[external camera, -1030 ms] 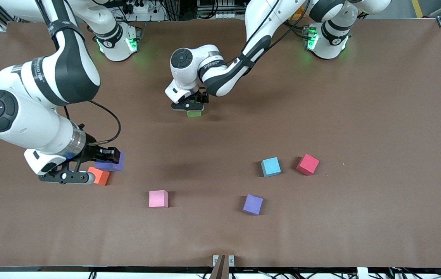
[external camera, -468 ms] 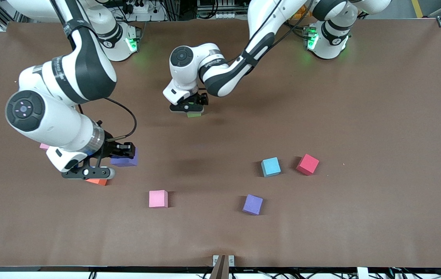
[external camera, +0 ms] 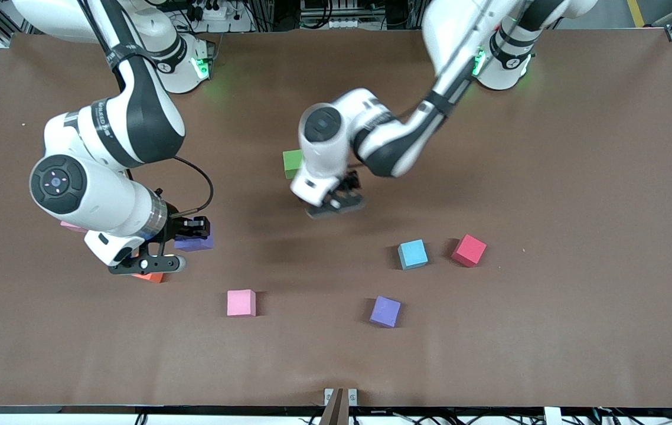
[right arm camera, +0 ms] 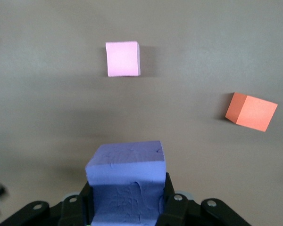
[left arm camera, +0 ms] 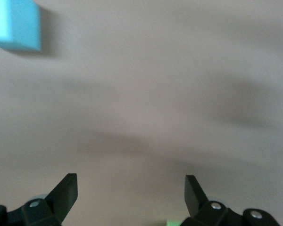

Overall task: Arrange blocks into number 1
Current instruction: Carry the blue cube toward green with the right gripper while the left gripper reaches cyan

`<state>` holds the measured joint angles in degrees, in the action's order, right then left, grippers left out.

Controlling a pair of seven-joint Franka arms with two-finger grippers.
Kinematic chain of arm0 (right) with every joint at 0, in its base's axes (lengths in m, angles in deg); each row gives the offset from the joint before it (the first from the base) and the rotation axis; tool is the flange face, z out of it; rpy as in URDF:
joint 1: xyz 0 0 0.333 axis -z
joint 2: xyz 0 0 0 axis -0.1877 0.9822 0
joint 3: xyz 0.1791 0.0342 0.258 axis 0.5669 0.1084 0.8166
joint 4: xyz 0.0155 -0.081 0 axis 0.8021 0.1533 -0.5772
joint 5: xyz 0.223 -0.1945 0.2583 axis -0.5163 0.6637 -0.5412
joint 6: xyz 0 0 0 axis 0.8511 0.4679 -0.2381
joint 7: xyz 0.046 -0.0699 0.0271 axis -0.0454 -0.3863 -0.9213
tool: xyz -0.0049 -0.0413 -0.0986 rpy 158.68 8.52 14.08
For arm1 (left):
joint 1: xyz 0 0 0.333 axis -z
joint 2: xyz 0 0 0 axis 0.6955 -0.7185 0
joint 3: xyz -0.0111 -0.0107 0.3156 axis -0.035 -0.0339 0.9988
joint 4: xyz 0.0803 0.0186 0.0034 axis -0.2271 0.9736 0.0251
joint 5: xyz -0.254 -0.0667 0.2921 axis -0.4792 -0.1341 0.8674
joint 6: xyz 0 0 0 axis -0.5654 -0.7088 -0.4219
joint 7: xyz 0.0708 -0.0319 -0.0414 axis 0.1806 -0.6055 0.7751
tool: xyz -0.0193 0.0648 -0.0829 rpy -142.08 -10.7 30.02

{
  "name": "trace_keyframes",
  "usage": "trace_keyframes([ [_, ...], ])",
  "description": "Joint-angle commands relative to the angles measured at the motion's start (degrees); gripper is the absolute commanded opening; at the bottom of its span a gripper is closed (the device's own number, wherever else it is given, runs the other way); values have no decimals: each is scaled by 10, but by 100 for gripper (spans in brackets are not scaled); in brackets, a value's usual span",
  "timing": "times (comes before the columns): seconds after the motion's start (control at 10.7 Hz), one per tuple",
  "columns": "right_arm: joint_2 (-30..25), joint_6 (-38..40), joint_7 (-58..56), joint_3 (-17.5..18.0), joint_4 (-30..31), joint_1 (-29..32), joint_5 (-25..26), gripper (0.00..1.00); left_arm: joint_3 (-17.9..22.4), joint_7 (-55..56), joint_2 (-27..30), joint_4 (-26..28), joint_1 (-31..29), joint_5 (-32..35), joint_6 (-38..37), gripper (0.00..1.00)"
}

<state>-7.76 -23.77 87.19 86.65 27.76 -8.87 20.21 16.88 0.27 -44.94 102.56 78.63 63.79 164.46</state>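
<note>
Front view: our right gripper (external camera: 185,236) grips 1 purple block (external camera: 197,242); left gripper (external camera: 336,200) hangs open, empty. We should set it squarely near the green block (external camera: 292,163).

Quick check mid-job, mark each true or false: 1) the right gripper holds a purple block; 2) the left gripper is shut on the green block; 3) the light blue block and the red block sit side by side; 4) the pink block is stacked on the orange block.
1) True. The right gripper is shut on a purple block, up over the table.
2) False. The left gripper is open and empty; the green block lies on the table beside it.
3) True. The light blue block and the red block sit beside each other, apart.
4) False. The pink block lies alone on the table; the orange block lies apart from it.
</note>
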Motion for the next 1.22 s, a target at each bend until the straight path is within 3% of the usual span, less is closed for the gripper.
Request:
trace_keyframes([
  [0.0,-10,-37,-9,0,53,-14,-10,0,-5,5,8,21,-61,10,-6,100],
  [0.28,-12,-143,0,1,146,-55,-10,0,-4,-62,-7,47,-145,62,1,100],
  [0.47,-11,-166,32,1,174,-83,-10,0,-5,-109,-20,45,-183,57,38,100],
  [0.66,-9,-197,47,1,206,-118,-10,0,-6,-118,-41,44,-191,55,67,100],
  [0.94,-6,-301,49,1,278,-153,-10,0,-6,-118,-60,45,-187,55,102,100],
  [1.12,4,-307,88,1,280,-174,-10,0,-6,-118,-62,46,-182,55,103,100],
])
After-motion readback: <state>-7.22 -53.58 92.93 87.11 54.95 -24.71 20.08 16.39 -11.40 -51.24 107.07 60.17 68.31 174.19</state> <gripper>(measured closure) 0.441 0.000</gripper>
